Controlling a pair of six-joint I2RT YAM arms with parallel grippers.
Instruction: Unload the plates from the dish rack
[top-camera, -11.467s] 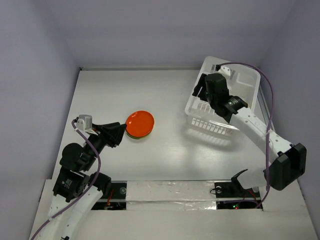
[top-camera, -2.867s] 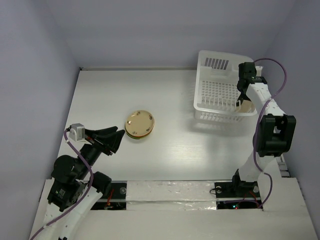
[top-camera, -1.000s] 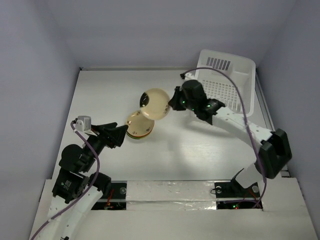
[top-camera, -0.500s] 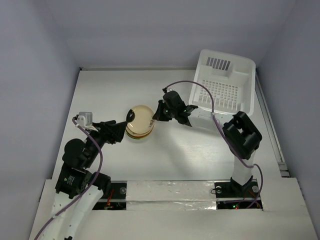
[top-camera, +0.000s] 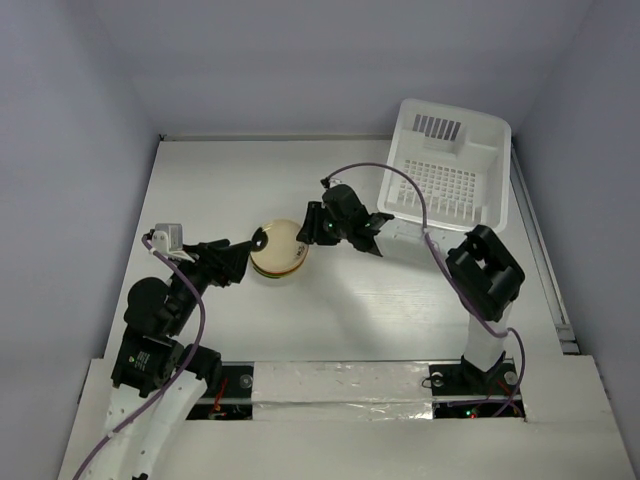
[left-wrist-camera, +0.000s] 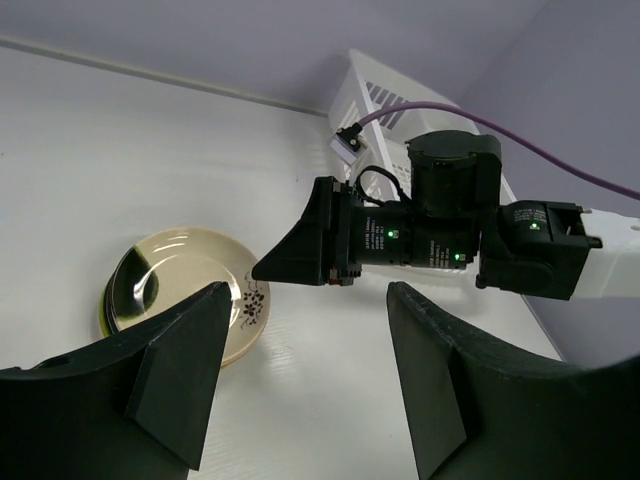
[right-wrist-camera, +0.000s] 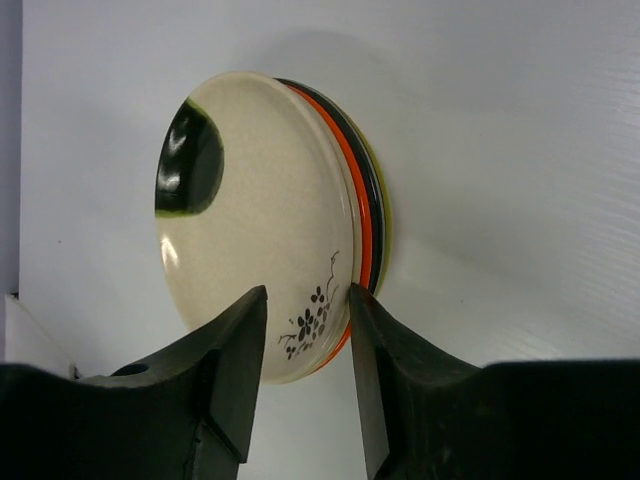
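A cream plate (top-camera: 277, 242) with a dark-green patch and a small flower print lies on top of a stack of plates left of the table's middle. Orange-red (right-wrist-camera: 364, 245), dark (right-wrist-camera: 376, 220) and lime-green rims show under it in the right wrist view. My right gripper (top-camera: 309, 231) is low at the stack's right edge, its jaws open and straddling the cream plate's rim (right-wrist-camera: 307, 295). My left gripper (top-camera: 238, 262) is open and empty just left of the stack, pointing at it (left-wrist-camera: 310, 300). The white dish rack (top-camera: 497, 175) stands at the back right, with no plates showing in it.
The right arm's purple cable (top-camera: 400, 185) loops above the table between the rack and the stack. Grey walls enclose the table on three sides. The rack's vented end (left-wrist-camera: 375, 95) shows behind the right arm in the left wrist view.
My right gripper brought the cream plate from mid-air down and left onto the stack. The plate now lies flat there and the jaws stand apart. The left arm barely moved.
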